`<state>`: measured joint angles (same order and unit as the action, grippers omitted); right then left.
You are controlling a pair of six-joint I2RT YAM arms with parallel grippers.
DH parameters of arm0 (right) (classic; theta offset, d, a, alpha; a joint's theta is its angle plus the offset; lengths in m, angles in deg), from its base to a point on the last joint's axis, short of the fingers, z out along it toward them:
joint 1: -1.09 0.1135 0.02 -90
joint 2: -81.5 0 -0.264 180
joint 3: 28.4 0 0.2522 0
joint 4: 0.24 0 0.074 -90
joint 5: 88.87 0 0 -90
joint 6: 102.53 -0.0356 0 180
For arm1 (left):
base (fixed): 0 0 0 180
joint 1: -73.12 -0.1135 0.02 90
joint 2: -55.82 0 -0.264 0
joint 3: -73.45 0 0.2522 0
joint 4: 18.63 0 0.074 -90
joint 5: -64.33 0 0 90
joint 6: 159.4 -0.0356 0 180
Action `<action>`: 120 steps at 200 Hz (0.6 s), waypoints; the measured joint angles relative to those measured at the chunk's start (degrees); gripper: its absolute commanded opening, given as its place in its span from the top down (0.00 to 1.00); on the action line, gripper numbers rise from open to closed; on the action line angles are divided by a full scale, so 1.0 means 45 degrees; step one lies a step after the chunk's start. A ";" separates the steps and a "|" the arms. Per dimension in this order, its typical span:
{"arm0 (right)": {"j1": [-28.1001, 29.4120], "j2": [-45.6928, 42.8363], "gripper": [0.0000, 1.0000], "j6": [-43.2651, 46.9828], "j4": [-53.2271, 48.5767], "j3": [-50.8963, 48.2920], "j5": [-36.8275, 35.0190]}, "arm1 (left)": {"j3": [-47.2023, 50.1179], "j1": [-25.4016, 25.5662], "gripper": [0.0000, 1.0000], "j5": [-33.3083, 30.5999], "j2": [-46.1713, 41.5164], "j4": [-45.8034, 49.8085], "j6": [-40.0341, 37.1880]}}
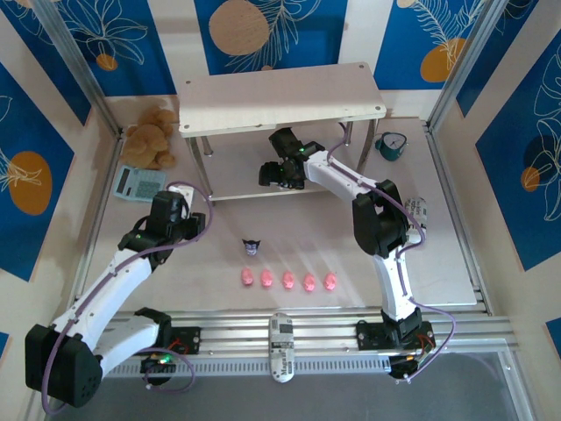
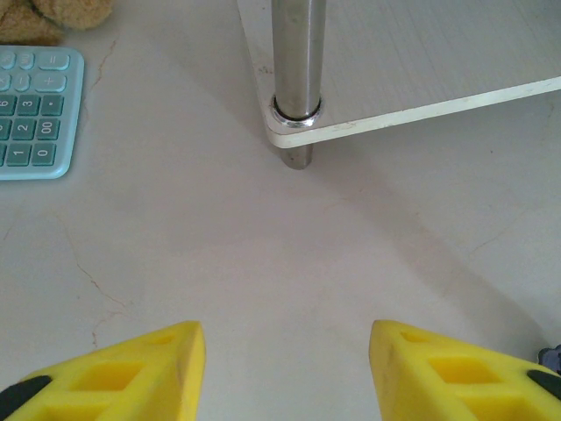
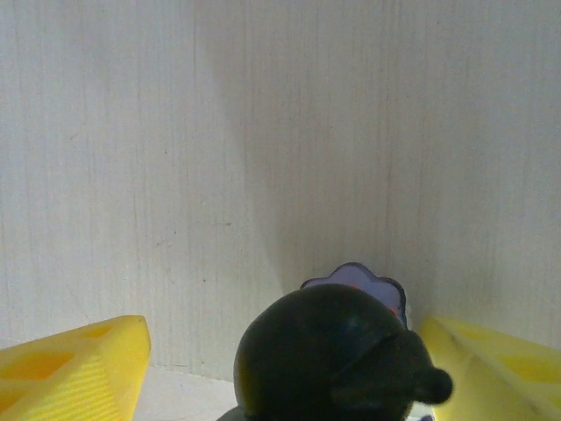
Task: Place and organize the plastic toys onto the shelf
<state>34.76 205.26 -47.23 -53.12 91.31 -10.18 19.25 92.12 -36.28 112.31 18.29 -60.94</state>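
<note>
Hanging over the lower board (image 1: 237, 171) of the shelf (image 1: 280, 96), right gripper (image 1: 279, 174) is wide open with a dark figurine (image 3: 329, 351) between its jaws, off-centre, apparently ungripped; left gripper (image 2: 285, 368), open and empty, sits nearer the pink pigs (image 1: 288, 281).

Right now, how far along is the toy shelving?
Done: nothing clearly shelved yet. In hand: right pincer reaches into the shelf, open around one dark figurine at its lower board; whether it rests there I can't tell. Remaining: five pink pigs and a second dark figurine wait on the table; left pincer open, holding nothing.
</note>
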 measured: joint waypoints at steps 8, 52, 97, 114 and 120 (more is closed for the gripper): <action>0.0005 -0.0015 0.19 -0.0049 0.0034 -0.0024 0.0097 | 0.0005 0.0000 0.47 0.0000 0.0000 0.0000 0.0000; 0.0019 -0.0199 0.19 -0.0233 0.0321 -0.0350 0.0325 | 0.0005 0.0000 0.47 0.0000 0.0000 -0.0005 0.0000; 0.0044 -0.0321 0.19 -0.0393 0.0471 -0.0563 0.0578 | 0.0005 0.0000 0.47 0.0000 0.0000 -0.0005 0.0000; 0.0078 -0.0340 0.19 -0.0427 0.0500 -0.0588 0.0617 | 0.0005 0.0000 0.47 0.0000 -0.0005 -0.0005 0.0000; 0.0092 -0.0350 0.19 -0.0427 0.0500 -0.0597 0.0636 | 0.0005 0.0000 0.47 0.0000 -0.0005 -0.0005 0.0000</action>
<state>35.17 203.69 -49.15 -50.87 88.62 -7.32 19.27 92.12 -36.28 112.29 18.27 -60.94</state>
